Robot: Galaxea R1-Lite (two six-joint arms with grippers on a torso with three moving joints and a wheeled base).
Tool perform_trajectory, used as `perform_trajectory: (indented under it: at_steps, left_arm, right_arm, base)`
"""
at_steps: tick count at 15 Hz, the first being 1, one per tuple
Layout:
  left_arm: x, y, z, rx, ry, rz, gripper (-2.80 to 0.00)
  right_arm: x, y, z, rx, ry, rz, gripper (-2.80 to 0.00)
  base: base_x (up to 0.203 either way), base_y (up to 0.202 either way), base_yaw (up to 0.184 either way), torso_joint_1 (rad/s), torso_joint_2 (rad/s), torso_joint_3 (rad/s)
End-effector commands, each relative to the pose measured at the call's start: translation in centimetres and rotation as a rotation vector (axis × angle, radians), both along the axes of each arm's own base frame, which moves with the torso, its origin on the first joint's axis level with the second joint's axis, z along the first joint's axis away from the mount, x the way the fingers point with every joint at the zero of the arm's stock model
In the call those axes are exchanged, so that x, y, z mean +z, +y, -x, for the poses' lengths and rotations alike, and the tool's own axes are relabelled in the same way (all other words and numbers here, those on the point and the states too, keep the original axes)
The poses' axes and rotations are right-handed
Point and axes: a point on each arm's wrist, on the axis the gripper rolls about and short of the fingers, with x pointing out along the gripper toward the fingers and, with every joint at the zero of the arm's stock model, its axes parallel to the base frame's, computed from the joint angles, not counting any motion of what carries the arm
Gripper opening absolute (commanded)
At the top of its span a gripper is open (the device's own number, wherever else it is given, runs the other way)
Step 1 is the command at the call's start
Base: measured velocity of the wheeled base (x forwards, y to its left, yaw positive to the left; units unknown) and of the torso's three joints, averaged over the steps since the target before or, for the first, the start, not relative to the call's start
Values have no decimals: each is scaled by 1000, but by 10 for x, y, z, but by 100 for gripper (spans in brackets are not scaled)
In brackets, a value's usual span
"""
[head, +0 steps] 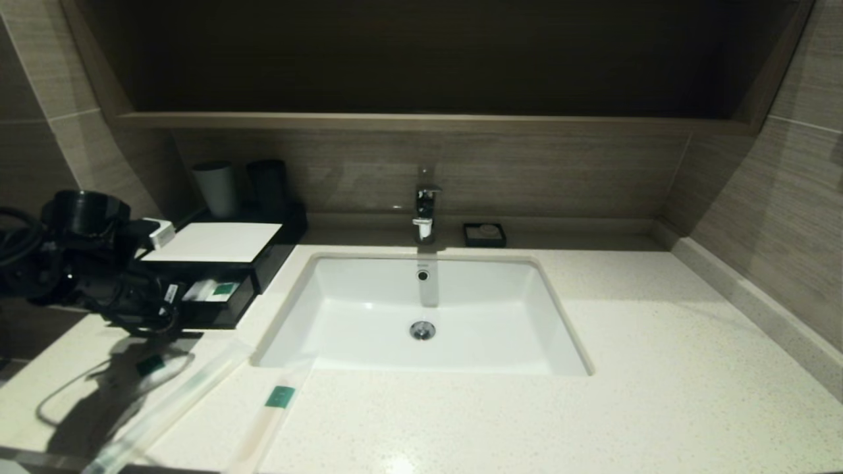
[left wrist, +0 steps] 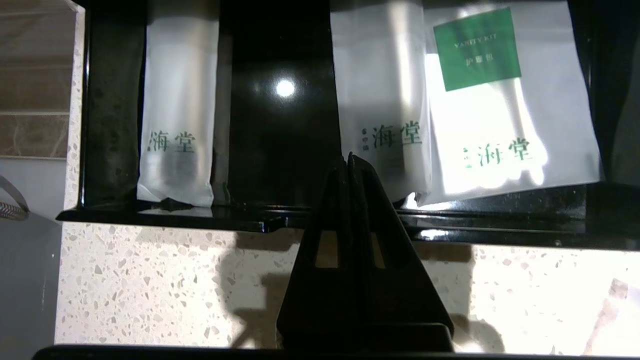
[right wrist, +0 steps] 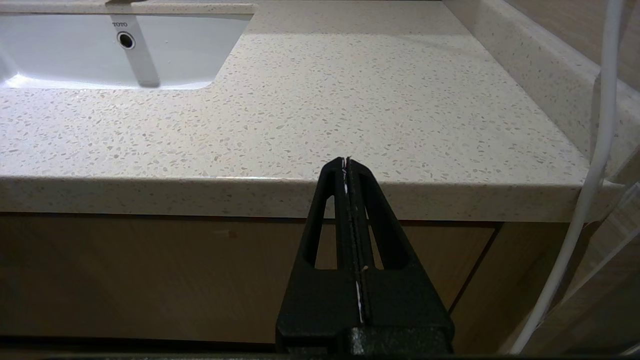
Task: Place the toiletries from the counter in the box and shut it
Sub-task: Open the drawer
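At the left end of the speckled stone surface (head: 658,368), my left gripper (left wrist: 350,159) is hovering just in front of the glossy black box (head: 267,260), its fingers clenched together on nothing. The box's front drawer (left wrist: 280,222) is standing pulled out toward me, and the wrist view is showing three frosted packets lying inside it: a narrow one (left wrist: 177,125) toward one side, a second narrow one (left wrist: 382,110) near the middle, and a wider sachet with a green square label (left wrist: 505,115) overlapping that second one. Two long thin packets are lying on the surface near its front edge, well apart from the box: one (head: 164,408) partly under my arm's shadow, the other (head: 270,418) just beside the sink (head: 421,316) corner, carrying a green label. Behind the box's white top panel (head: 217,241) two cups (head: 216,187) are standing against the wall, and a small black soap dish (head: 485,234) is sitting beside the faucet (head: 425,207). My right gripper (right wrist: 347,162) is hanging clenched and empty above the surface's front edge, in front of the wooden cabinet (right wrist: 150,280).
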Motion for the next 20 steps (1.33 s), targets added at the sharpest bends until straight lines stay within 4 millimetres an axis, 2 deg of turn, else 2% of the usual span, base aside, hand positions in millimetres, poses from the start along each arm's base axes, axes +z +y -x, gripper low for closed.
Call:
perform_trajectory:
  at_steps: [1,9,16,20]
  left_arm:
    - [2,0,3,0,8,0,-280]
    - [1,7,14,13,57,-4,-280]
    - [9,4,26,11,39,-8,-280]
    - [26,3,31,12,-19,-12,-280]
  right_arm:
    - [0,0,0,0,0,0,-280]
    - [0,0,0,0,0,0,-280]
    - [0,0,0,0,0,0,-280]
    - [0,0,0,0,0,0,-280]
  base:
    - [0,0,0,0,0,0]
    - [0,0,0,0,0,0]
    - [0,0,0,0,0,0]
    - [0,0,0,0,0,0]
